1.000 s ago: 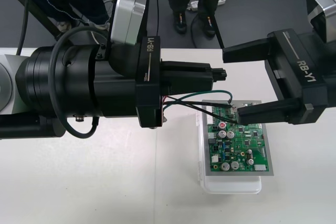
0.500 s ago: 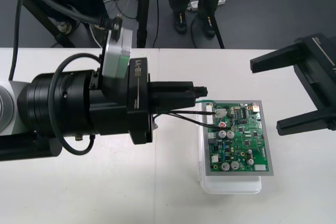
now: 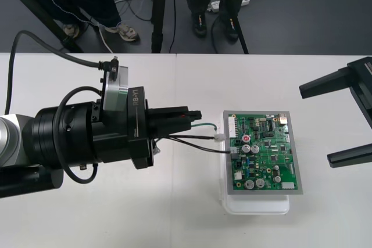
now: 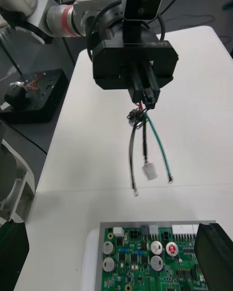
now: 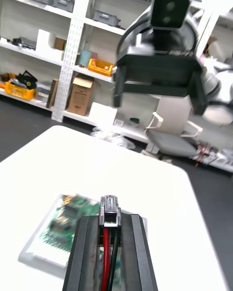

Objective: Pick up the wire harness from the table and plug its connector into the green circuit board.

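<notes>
**Front view:** The left gripper (image 3: 195, 117), just left of the green circuit board (image 3: 264, 155) on its white base (image 3: 256, 204), is clamped on the wire harness (image 3: 200, 137). The wires reach toward the board's left edge. The right gripper (image 3: 334, 121) hangs at the right side of the table (image 3: 174, 213), fingers wide apart, well clear of the board.

**Right wrist view:** The harness dangles from the left gripper, its wire tips and a small white connector (image 4: 149, 171) short of the board.

**Left wrist view:** The black plug (image 5: 110, 212) sits pinched between the closed fingers (image 5: 133, 252).
</notes>
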Controlling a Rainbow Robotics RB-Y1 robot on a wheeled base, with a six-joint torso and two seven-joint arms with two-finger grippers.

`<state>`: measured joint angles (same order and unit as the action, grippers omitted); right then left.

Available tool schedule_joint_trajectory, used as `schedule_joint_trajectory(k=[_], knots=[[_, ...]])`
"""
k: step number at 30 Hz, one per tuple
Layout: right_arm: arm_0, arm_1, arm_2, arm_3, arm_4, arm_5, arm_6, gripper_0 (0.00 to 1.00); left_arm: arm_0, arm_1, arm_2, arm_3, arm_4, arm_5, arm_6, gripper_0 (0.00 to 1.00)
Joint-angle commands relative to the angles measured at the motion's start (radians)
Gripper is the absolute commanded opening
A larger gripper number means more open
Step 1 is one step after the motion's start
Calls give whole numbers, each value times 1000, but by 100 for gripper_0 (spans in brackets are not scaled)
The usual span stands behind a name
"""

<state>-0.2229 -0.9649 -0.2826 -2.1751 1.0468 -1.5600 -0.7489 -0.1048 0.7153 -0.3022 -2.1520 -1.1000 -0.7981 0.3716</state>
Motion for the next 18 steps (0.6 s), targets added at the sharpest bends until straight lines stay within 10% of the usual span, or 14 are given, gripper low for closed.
schedule_joint_trajectory(k=[1,18], knots=[[79,8,-61,-86,62,-9,-69,100,27,-116,64,100,19,-216,-134,0],[143,8,-93,-204,186,-11,-199,100,86,-220,60,362,9,-417,-447,0]])
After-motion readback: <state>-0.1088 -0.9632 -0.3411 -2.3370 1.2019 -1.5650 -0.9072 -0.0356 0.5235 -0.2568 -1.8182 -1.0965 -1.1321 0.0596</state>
